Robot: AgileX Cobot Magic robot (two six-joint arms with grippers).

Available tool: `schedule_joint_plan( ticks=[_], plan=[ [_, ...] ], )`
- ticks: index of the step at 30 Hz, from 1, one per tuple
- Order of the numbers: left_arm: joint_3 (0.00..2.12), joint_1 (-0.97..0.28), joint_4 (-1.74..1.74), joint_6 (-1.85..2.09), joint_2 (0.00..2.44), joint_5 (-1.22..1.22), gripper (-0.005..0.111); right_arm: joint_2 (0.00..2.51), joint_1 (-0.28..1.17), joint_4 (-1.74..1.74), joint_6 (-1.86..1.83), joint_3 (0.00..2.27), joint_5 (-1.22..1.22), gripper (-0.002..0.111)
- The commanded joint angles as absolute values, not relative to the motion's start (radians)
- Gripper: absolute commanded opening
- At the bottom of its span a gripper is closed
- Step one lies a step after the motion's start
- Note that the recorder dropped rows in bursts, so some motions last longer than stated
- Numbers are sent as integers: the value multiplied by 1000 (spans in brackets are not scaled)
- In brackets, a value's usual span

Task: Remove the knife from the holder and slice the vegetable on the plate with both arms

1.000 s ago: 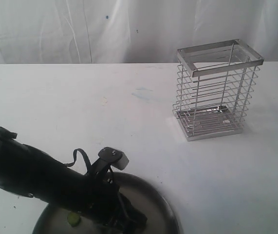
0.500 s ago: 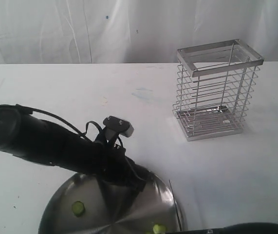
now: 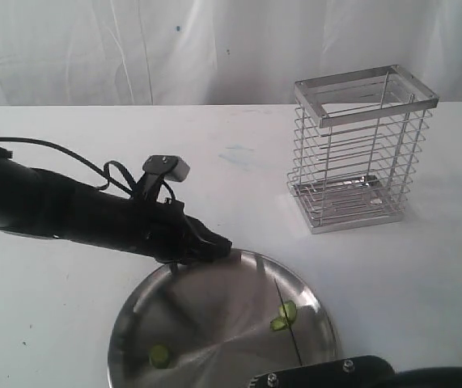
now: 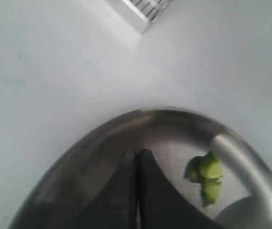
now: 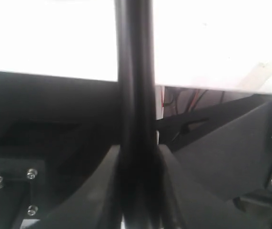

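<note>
A: Exterior view, entry one. Where was the knife (image 3: 294,343)?

B: Out of the holder (image 3: 360,149). Its thin blade stood over the right half of the plate (image 3: 214,311), against a touching pair of vegetable (image 3: 283,315) pieces. The right wrist view showed the right gripper (image 5: 136,152) clamped on the black handle (image 5: 135,71), presumably to bring the edge down on that pair.

A: And the other pincer?

B: The left gripper (image 3: 218,246) lay at the plate's far-left rim with its fingers (image 4: 126,191) clenched and nothing visible between them. Judgement: placed to steady the plate. Contact with the rim could not be confirmed.

A: Counts?

B: One knife and one plate at the near edge of the table (image 3: 77,145). One holder stood toward the far right corner, and no utensil was seen in it. There were three green pieces: the pair at the blade and a single round slice (image 3: 159,356) near the plate's near-left rim. Both arms were in view.
</note>
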State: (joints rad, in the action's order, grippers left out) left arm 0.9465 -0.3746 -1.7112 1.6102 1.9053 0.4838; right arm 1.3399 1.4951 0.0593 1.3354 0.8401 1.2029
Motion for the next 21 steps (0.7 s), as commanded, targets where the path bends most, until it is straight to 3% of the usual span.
schedule_joint_plan(
  ticks=[1,5,8,12,16,21],
  plan=[
    [913,-368,-1560,1480,1818,600,0,1329,1494,93,1347,836,1221,0],
    [853,-368,-1346,1251,1770,672,0,1327,1494,109,1347,836,1221,0],
    [760,-368,-1396,1180,1700,516,0,1285,1441,63,1269,803,1208,0],
    [723,-368,-1570,1358,1628,465,0,1223,1259,-54,970,818,1221,0],
    [723,-368,-1744,1546,1630,463,0,1324,992,-169,398,915,1221,0],
    [723,-368,-1744,1576,1630,463,0,1456,797,-40,158,955,1221,0]
  ],
)
